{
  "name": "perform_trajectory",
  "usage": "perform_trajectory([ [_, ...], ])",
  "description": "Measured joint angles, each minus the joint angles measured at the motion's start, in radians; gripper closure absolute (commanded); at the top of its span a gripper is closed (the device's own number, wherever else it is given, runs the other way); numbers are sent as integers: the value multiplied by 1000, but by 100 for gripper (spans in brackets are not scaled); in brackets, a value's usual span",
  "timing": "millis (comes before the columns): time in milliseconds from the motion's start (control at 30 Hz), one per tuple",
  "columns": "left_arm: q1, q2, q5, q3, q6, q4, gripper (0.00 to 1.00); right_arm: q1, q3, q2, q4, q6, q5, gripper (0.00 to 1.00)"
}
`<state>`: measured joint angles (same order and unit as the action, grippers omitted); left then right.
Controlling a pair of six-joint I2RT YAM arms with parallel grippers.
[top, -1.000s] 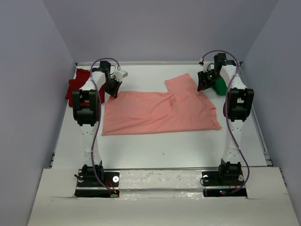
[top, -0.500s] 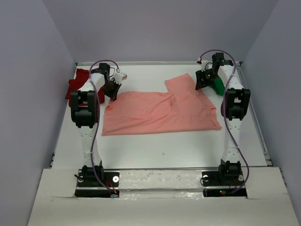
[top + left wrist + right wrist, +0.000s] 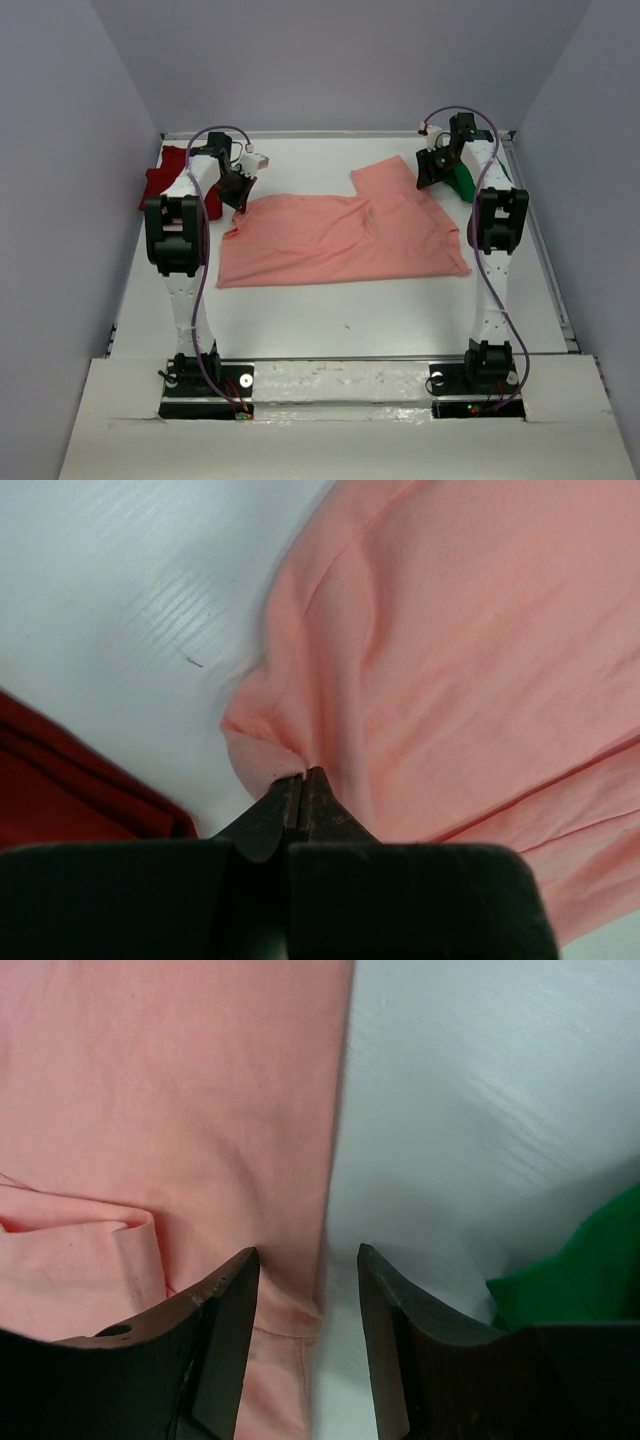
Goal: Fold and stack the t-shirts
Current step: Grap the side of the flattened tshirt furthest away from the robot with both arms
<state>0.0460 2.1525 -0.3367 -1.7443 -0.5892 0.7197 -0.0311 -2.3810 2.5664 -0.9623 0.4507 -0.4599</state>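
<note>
Top external view, item list (3 shirts, 2 arms).

Salmon-pink shirt [image 3: 340, 240]: spread across the middle of the white tabletop [image 3: 350, 320], mostly flat, with 1 sleeve reaching toward the far right.

Dark red shirt [image 3: 160, 180]: bunched at the far left, against the side wall.

Green shirt [image 3: 463, 182]: bunched at the far right, partly hidden behind the right arm.

Left jaws: clenched on a pinch of the pink shirt's far left corner. The left wrist view shows the cloth gathered into folds at the tips, with the red shirt near it on the tabletop.

Right jaws: parted and grasping nothing, poised over the pink shirt's right edge (1 finger above cloth, the other above bare tabletop). The green shirt lies close by at the right of the right wrist view.
</note>
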Motion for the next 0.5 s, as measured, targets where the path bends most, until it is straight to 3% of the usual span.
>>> perform_trajectory([
  [67,0,-3,-1,0,3,4,100,0,0,0,3,5,2,73],
  [100,0,-6,-1,0,3,5,100,0,0,0,3,6,3,87],
  [167,0,-9,-2,0,4,7,100,0,1,0,3,9,3,100],
  [500,0,-17,-4,1,9,14,100,0,63,-21,38,11,4,100],
])
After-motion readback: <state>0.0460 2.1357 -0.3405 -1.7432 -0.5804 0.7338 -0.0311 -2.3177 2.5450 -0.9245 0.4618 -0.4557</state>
